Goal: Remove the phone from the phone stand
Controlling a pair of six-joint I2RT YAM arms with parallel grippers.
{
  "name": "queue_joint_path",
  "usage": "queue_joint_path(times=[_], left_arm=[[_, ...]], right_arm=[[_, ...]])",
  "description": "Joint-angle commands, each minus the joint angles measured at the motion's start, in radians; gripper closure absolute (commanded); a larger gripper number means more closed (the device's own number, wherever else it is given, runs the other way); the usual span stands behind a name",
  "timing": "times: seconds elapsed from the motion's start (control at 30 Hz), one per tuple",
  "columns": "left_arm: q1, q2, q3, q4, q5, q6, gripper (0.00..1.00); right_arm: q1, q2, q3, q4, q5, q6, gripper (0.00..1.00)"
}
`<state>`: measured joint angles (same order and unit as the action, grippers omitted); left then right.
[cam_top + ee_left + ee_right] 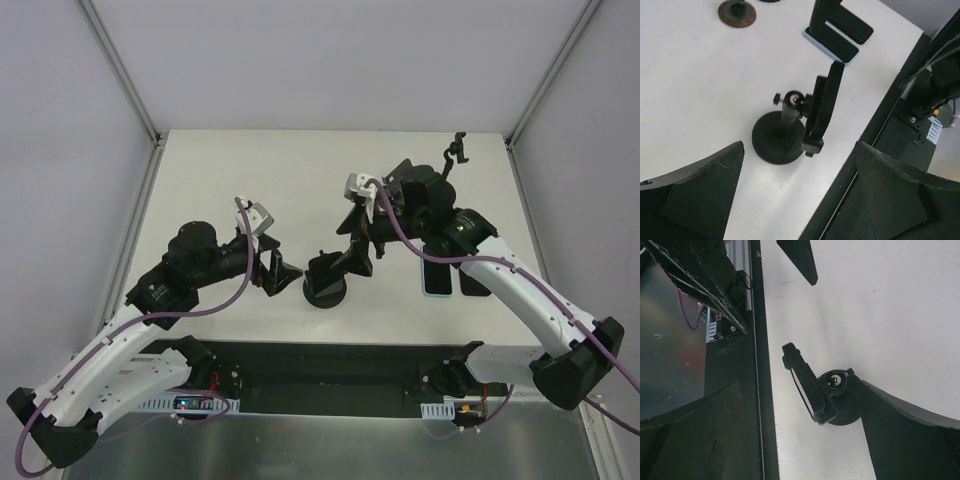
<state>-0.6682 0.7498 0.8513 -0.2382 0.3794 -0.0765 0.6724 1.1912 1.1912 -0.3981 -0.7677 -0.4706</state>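
Apparently the job is still to be done: the stand's cradle (822,107) shows a dark phone in both wrist views, and another phone (436,278), in a pale blue case, lies flat on the counter (220,170).

At centre left of the overhead frame, the left gripper (280,272) has its jaws spread wide with nothing between them, just beside the stand (328,283) at centre. Above and right of the stand, the right gripper (362,228) hangs with its jaws likewise released and empty.

The other phone rests at centre right, partly under the right arm, beyond the stand from the left jaws and below and right of the right jaws, touching neither. A dark slab (472,281) lies just beside it.

What is left, by the look of it, is for the arms to take the phone off the stand.
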Motion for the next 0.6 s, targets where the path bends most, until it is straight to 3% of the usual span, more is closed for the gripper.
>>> queue_joint_path(times=[0.0,0.23,0.43,0.47,0.57], left_arm=[[-0.005,-0.108,-0.089,-0.062,-0.106,-0.078,0.09],[-0.005,-0.201,-0.166,-0.131,-0.161,-0.108,0.08],[-0.005,-0.188,-0.182,-0.131,-0.181,-0.108,0.07],[-0.005,-0.173,-0.182,-0.133,-0.18,-0.108,0.07],[-0.005,-0.146,-0.172,-0.133,-0.185,-0.105,0.07]], right_arm=[[0.055,0.109,0.143,-0.171,-0.044,-0.172,0.03],[0.115,0.238,0.235,-0.298,0.008,-0.246,0.14],[0.136,0.255,0.225,-0.285,0.047,-0.221,0.47],[0.138,0.249,0.217,-0.269,0.059,-0.189,0.62],[0.136,0.216,0.176,-0.197,0.119,-0.134,0.81]])
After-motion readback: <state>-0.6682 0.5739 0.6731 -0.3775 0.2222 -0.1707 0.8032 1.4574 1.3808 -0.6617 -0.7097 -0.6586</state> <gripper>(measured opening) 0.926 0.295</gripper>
